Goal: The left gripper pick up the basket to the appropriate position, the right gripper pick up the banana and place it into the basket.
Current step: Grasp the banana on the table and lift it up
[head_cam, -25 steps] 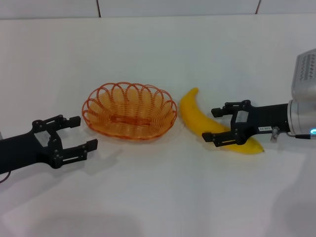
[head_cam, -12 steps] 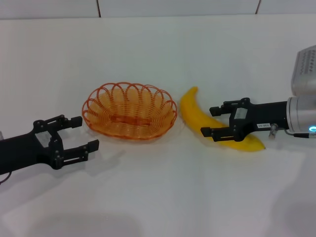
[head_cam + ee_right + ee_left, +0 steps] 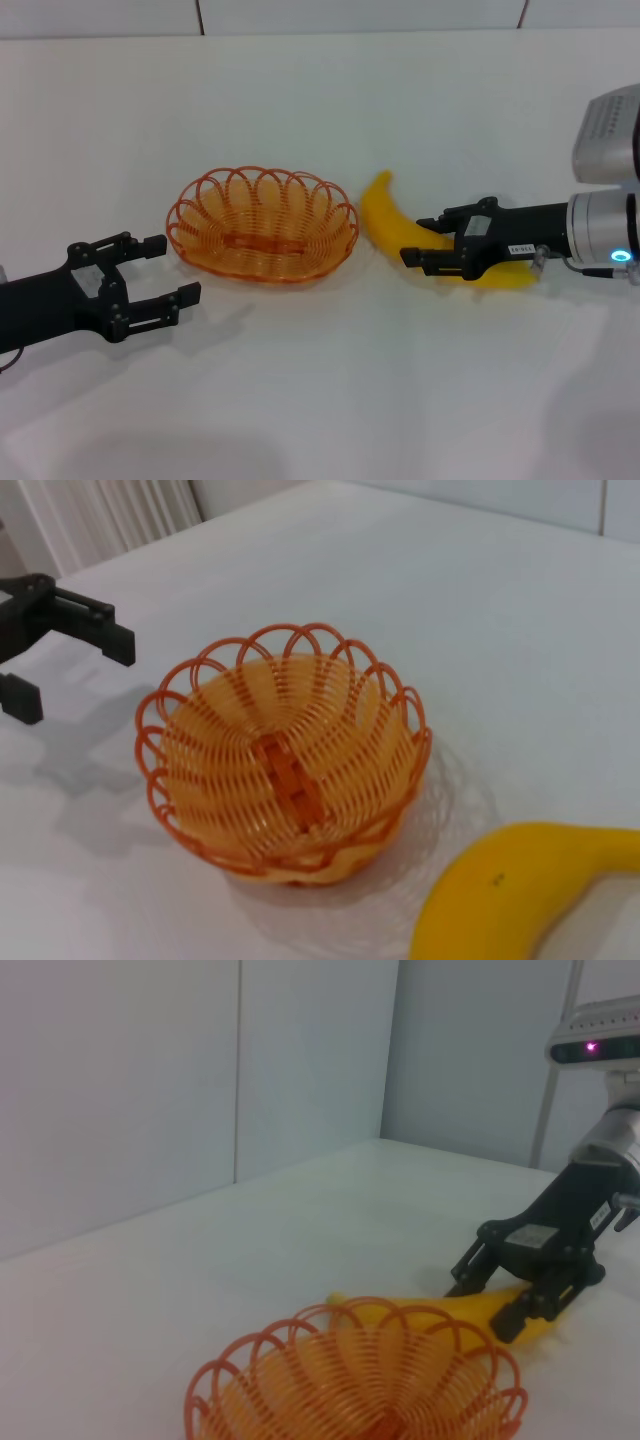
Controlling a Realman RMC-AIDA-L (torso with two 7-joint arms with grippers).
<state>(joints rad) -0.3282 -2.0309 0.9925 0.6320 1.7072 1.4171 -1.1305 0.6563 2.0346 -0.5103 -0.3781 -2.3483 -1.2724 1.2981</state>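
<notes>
Straddling the banana (image 3: 392, 226) at about its middle, the right gripper (image 3: 418, 240) is seen at the right of the table (image 3: 320, 100), its two black fingers set one on the far side and one on the near side of the fruit. Its jaws are parted around the banana; whether the pads press on the skin cannot be told (the left wrist view shows the fingers (image 3: 470, 1278) low against the yellow body, no more). The banana is laid just to the right of the basket (image 3: 262, 224), close to its rim but apart from it. Its long axis is run from a pointed tip at the far left, nearest the basket, to an end at the near right, which shows on the near side of the gripper's body; the curve is bowed toward the near left.

The basket (image 3: 285, 770) is set upright at the middle of the table, its long axis lying left to right, with nothing in it. The left gripper (image 3: 170, 268) is held at the near left, just beside the basket's left end without touching it, its fingers spread wide and pointed toward the right.
</notes>
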